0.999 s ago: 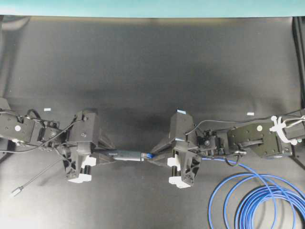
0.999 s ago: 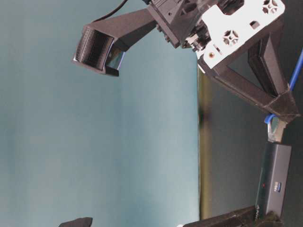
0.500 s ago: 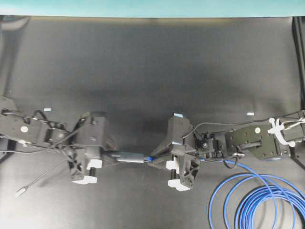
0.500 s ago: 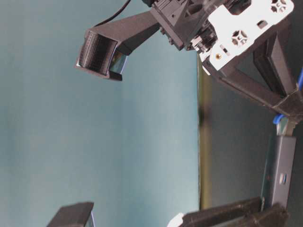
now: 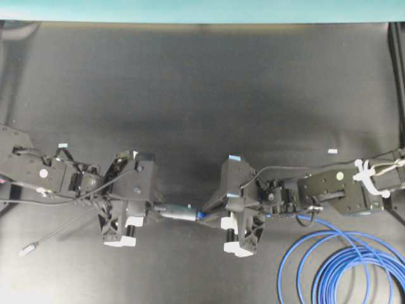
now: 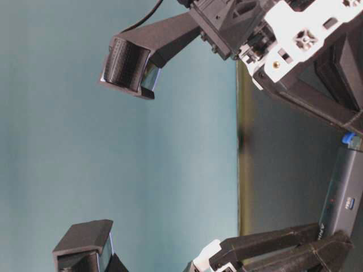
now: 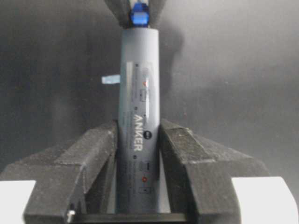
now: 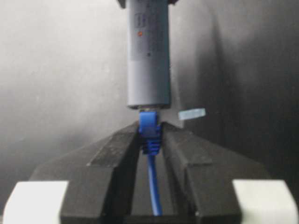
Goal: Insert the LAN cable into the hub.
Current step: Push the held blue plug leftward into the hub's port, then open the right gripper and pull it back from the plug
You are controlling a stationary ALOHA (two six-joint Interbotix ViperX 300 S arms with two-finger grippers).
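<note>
Two grippers meet near the lower middle of the overhead frame, and between them you have the plug almost home. The left gripper [image 5: 150, 209] has its jaws pinching the hub [image 7: 138, 107] by its cord end, the grey bar standing straight up the middle of the left wrist frame. The right gripper [image 8: 150, 140] has its jaws pressed onto the blue boot of the LAN cable [image 8: 149, 128], with the blue line running back down between them and out to the coils [image 5: 345, 266] at the lower right of the overhead frame.

Compared with a second ago, you have closed the gap: the clear plug that showed between boot and hub end at table level is now nearly swallowed, and only the blue boot [image 6: 348, 137] sits against the hub's end face. The left arm has also shifted towards the right of the overhead frame, and the hub reads shorter between the grippers. In the right wrist view a thin sliver of plug still shows beneath the hub's end (too small to tell whether the latch has caught). I judge the insertion nearly complete; a last straight push along the hub's axis should seat it. Hub and cable are held clear of the dark worktop [image 5: 202, 95], and the thin grey cord [image 5: 57, 231] trails off to the lower left.
</note>
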